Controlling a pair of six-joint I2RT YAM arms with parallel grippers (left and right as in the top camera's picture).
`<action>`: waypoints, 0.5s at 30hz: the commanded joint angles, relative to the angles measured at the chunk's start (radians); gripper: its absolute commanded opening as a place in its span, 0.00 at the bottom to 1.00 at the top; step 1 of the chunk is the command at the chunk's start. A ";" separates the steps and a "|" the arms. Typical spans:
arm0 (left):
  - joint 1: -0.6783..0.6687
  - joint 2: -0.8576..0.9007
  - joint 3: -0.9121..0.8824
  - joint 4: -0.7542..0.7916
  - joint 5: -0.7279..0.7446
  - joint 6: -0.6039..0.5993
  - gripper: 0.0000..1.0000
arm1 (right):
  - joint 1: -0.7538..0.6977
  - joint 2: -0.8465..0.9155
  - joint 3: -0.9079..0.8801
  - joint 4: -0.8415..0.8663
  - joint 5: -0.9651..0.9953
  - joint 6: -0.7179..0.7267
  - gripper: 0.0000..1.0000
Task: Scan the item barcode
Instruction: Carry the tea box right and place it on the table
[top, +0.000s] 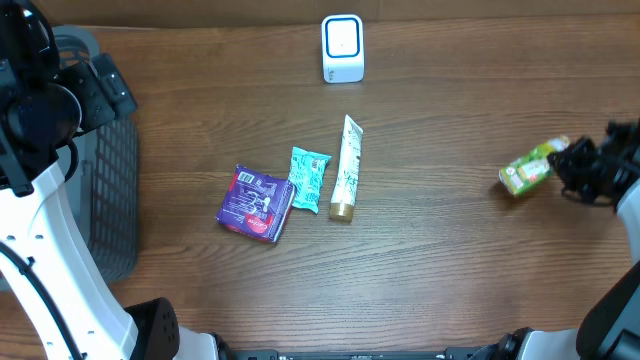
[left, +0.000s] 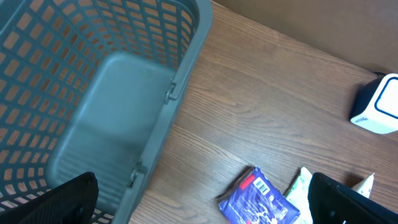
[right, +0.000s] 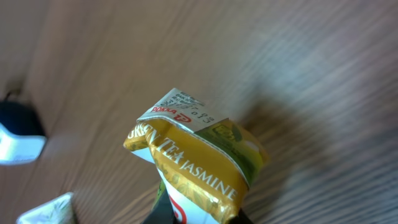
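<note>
At the far right edge of the table (top: 450, 260), my right gripper (top: 572, 160) is clamped on the green tea carton (top: 533, 167), which lies tilted with its free end pointing toward the middle of the table. From overhead the fingers merge into one dark mass behind the carton, so I cannot separate them. From the right wrist, the carton (right: 199, 158) fills the centre and hides almost all of the gripper; only dark slivers show at the bottom edge. I can read the gold band of lettering, but the small stamp on the white top flap is too fine to make out. I cannot tell whether the carton touches the wood or hangs just above it.

The scanner (top: 343, 48) stands at the back of the table, well apart from the carton. The right wrist view catches it only as a blurred white and dark block (right: 15, 134), cut off by the left edge.

My left gripper (left: 202, 186) sits over the basket (left: 186, 68), fingers (left: 68, 199) wide apart with nothing between them, only their dark tips in frame.

Mid-table lie a purple packet (top: 256, 203), a teal sachet (top: 308, 178) touching it, and a tube (top: 347, 168) just beside the sachet. The left wrist view crops all three.
</note>
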 joint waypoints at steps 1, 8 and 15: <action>-0.001 0.001 -0.003 0.001 -0.006 0.008 1.00 | -0.013 -0.017 -0.076 0.107 -0.039 0.084 0.05; -0.001 0.001 -0.003 0.001 -0.006 0.009 0.99 | -0.018 -0.018 -0.099 0.146 -0.091 0.084 0.76; -0.001 0.001 -0.003 0.001 -0.006 0.008 0.99 | -0.008 -0.045 -0.004 0.079 -0.275 0.073 0.79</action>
